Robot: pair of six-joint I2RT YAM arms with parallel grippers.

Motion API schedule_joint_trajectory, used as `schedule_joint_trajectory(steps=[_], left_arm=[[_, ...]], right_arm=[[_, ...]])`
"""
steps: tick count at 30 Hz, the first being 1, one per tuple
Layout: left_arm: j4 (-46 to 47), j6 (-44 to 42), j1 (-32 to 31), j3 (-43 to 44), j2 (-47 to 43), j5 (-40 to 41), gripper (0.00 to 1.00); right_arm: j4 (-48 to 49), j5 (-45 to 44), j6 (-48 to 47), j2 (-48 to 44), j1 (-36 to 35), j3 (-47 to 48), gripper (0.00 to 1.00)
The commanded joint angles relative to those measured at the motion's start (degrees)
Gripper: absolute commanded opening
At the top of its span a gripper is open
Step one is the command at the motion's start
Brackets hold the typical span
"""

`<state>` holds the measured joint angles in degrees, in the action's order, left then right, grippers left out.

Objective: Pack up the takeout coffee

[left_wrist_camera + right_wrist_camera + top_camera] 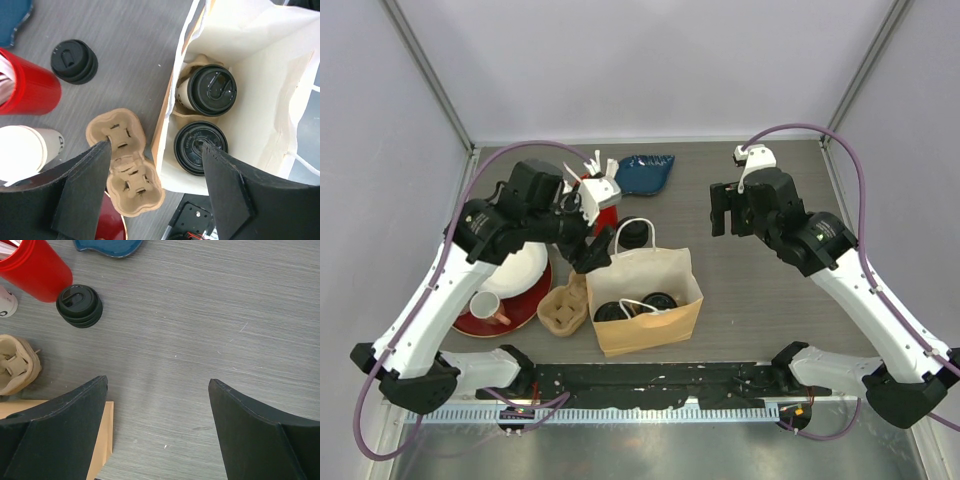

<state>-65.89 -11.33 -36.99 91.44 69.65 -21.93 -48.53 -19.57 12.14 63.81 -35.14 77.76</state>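
Two takeout coffee cups with black lids (613, 312) (659, 301) stand inside the open brown paper bag (665, 270). They also show in the left wrist view (212, 90) (200, 147). A stack of black lids lies on the table behind the bag, also seen in the left wrist view (74, 61) and the right wrist view (79, 306). My left gripper (588, 243) (156, 145) is open and empty, hovering over the bag's left edge. My right gripper (725, 222) (157, 382) is open and empty above bare table to the right of the bag.
A cardboard cup carrier (563, 308) (125, 160) lies left of the bag. A red cup of white sticks (600, 210) and a blue dish (645, 172) stand at the back. A red plate (470, 320) with a white mug (488, 306) is at the left.
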Motion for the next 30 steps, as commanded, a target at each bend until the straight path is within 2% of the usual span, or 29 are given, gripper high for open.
schedule_joint_trajectory(steps=[1, 10, 14, 19, 22, 23, 26, 30], left_arm=[[-0.82, -1.67, -0.01, 4.62, -1.97, 2.24, 0.78], [-3.02, 0.08, 0.34, 11.83, -1.62, 6.98, 0.79], [-2.06, 3.07, 3.59, 16.13, -0.83, 12.51, 0.83], [-1.09, 4.74, 11.93, 18.6, 3.64, 14.37, 0.82], [2.77, 4.3, 16.84, 15.72, 5.67, 15.34, 0.67], [5.39, 4.21, 18.08, 14.57, 6.63, 14.47, 0.58], [10.23, 3.34, 21.61, 9.91, 8.56, 9.11, 0.47], [9.73, 3.16, 21.96, 11.12, 14.37, 7.61, 0.33]], right_arm=[[2.13, 0.59, -0.72, -0.35, 0.24, 0.12, 0.87], [2.48, 1.11, -1.15, -0.44, 0.24, -0.24, 0.88], [2.65, 1.38, -1.24, -0.79, 0.42, -0.24, 0.88], [3.79, 1.82, -2.38, -1.14, 0.42, -1.03, 0.88], [4.32, 2.87, -3.44, -0.97, 0.33, -1.9, 0.88], [4.5, 3.05, -3.61, -0.97, 0.33, -2.25, 0.88], [4.5, 2.53, -3.97, -0.97, 0.51, -3.31, 0.88], [4.5, 2.43, -4.14, -1.23, 0.77, -4.45, 0.88]])
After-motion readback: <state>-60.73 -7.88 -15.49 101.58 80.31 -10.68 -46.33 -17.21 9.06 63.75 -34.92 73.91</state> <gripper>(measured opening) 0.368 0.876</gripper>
